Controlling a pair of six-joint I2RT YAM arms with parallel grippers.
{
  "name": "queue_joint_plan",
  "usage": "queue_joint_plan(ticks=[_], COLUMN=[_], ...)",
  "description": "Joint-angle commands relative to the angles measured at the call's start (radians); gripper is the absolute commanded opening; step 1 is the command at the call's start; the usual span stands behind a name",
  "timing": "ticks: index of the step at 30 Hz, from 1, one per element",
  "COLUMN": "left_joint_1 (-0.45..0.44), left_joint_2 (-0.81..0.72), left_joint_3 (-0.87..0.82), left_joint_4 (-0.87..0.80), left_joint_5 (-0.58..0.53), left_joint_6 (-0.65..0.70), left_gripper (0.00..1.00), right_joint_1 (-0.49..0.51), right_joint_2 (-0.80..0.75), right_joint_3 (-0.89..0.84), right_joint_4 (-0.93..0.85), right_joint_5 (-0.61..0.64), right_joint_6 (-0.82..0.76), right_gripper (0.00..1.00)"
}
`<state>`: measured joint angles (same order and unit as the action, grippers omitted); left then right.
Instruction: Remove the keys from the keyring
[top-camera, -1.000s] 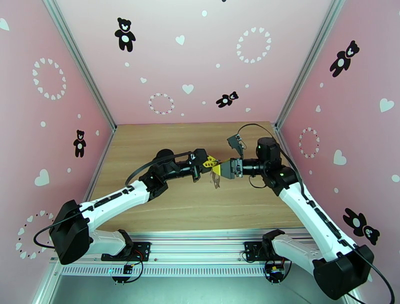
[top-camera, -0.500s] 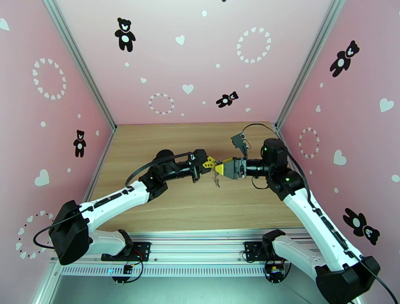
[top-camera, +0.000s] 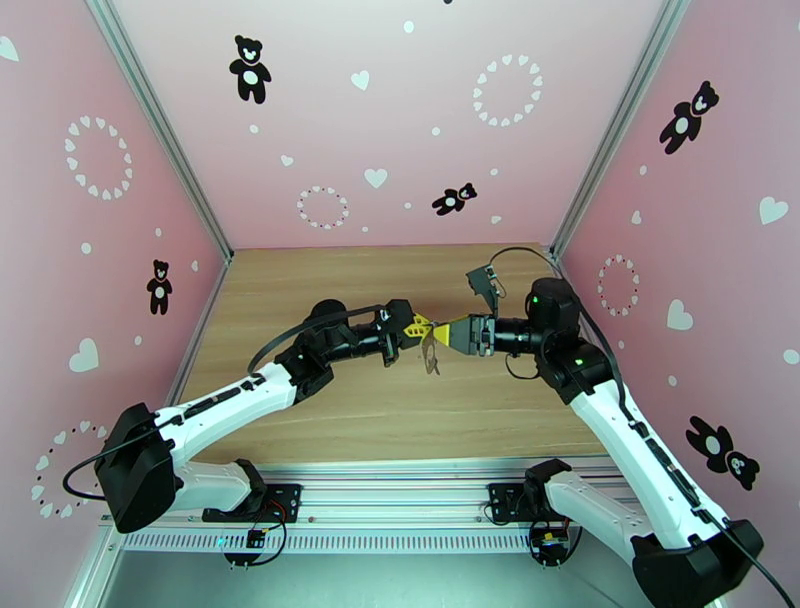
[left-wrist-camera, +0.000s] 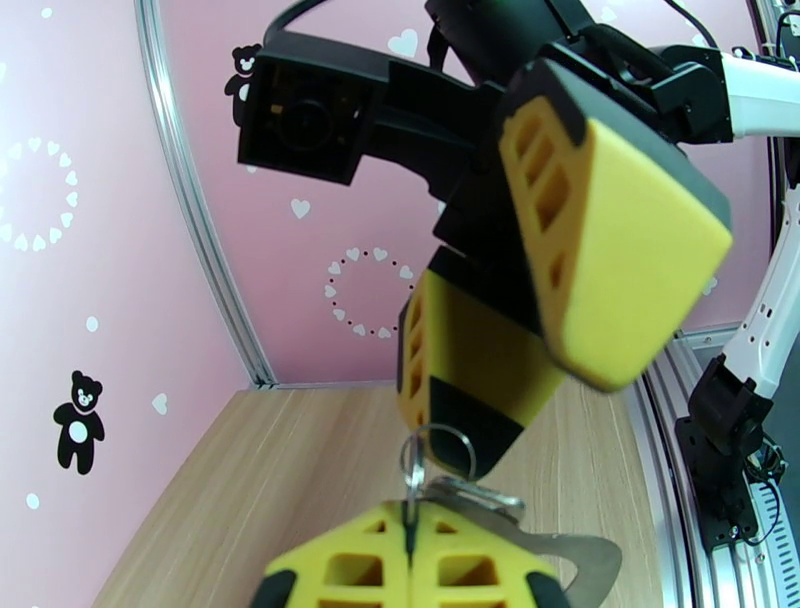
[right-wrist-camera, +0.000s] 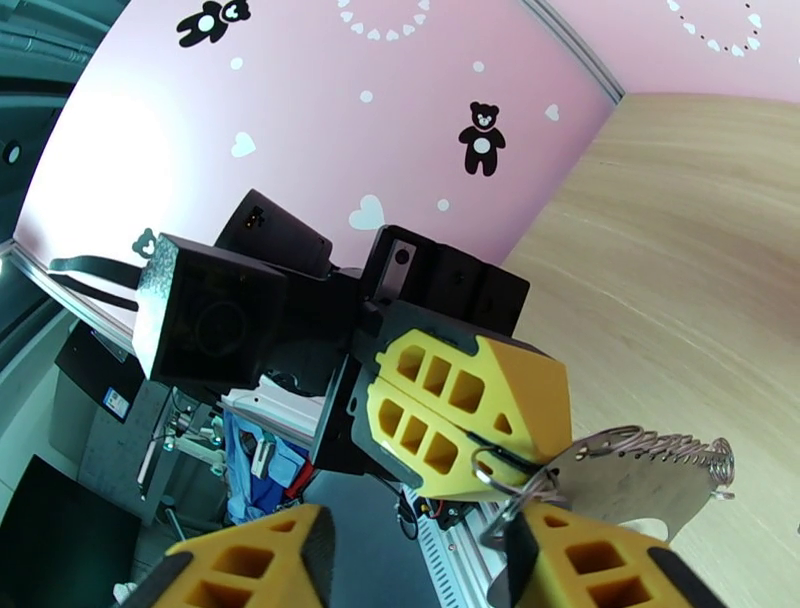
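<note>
Evidently left tool (top-camera: 424, 324) clamps the keyring (left-wrist-camera: 440, 447) aloft so right tool (top-camera: 445, 333), jaws apart beside it, can close in.

The keyring (top-camera: 430, 358) hangs above the table (top-camera: 330, 425); the left gripper (top-camera: 421, 325) sits at its left, the right gripper (top-camera: 446, 332) at its right.

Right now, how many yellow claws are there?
2. The left gripper, shut on the keyring, reaches in from the left; the right gripper, open, faces it from the right above the table.
</note>
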<state>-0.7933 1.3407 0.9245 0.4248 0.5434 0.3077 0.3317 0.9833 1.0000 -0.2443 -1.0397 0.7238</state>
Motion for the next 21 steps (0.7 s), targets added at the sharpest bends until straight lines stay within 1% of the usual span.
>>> queue_joint_plan(ticks=[1, 11, 16, 19, 21], left_joint_1=[0.008, 0.005, 0.004, 0.002, 0.002], left_joint_2=[-0.029, -0.041, -0.037, -0.037, -0.038], left_joint_3=[0.011, 0.013, 0.02, 0.02, 0.022], left_joint_4=[-0.017, -0.026, -0.026, -0.028, -0.032], left_joint_5=[0.013, 0.012, 0.018, 0.018, 0.016], left_joint_6=[0.014, 0.016, 0.016, 0.018, 0.02], left_gripper=[0.0, 0.0, 0.0, 0.0, 0.0], right_joint_1=[-0.001, 0.0, 0.009, 0.012, 0.012], right_joint_2=[-0.001, 0.033, 0.04, 0.041, 0.04], right_joint_3=[0.011, 0.04, 0.043, 0.042, 0.04], right_joint_4=[-0.019, -0.076, -0.039, -0.043, -0.04], right_joint_5=[0.023, 0.069, 0.079, 0.089, 0.087], right_joint_6=[-0.011, -0.055, -0.043, -0.05, -0.05], right_gripper=[0.41, 0.39, 0.32, 0.25, 0.24])
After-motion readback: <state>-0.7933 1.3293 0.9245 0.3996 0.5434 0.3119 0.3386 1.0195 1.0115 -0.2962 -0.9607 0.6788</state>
